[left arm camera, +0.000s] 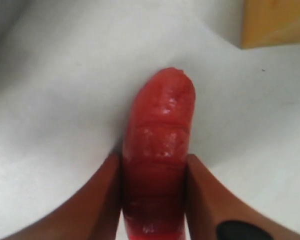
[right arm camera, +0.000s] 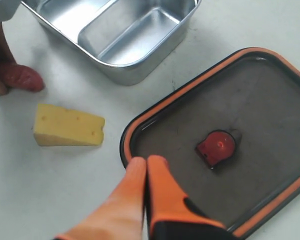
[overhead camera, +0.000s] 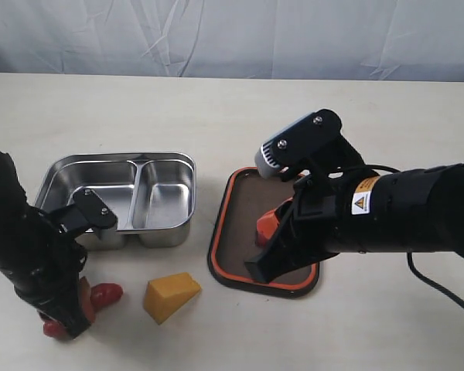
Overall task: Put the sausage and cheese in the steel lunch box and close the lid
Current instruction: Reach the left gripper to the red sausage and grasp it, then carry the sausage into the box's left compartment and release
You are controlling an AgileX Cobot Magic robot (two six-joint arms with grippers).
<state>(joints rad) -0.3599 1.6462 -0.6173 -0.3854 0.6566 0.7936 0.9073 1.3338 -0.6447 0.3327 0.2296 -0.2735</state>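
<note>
Grasp on a toy food item, seen from three cameras. The left gripper (left arm camera: 155,180) is clamping the glossy, dark-red, lumpy sausage (left arm camera: 159,125). Its two smooth brown fingers (left arm camera: 97,205) are pressing against opposite flanks of the rounded body, and the blunt, wrinkled tip is jutting out beyond them.

The sausage is lying on the matte off-white table (overhead camera: 216,116), in front of the shiny rectangular stainless-steel lunch box (overhead camera: 166,230) and outside it. The box is sitting open, with rounded corners and two mirror-bright compartments, one wider than the other.

The matte yellow-orange cheese wedge (overhead camera: 170,295), pitted with a few small holes, is resting on the table near the sausage, between it and the lid.

The flat, dark translucent plastic lid (right arm camera: 275,110), a rounded rectangle, is lying beside the box on its right in the exterior view. Its orange seal rim is facing up, and a small round red-orange valve tab (right arm camera: 216,147) is sitting at its centre.

The right gripper (right arm camera: 146,162) is hanging over one edge of the lid. Its orange fingers are pressing together with nothing between them. They are not touching the lid.

A wrinkled pale cloth backdrop (overhead camera: 216,31) is hanging behind the table.
</note>
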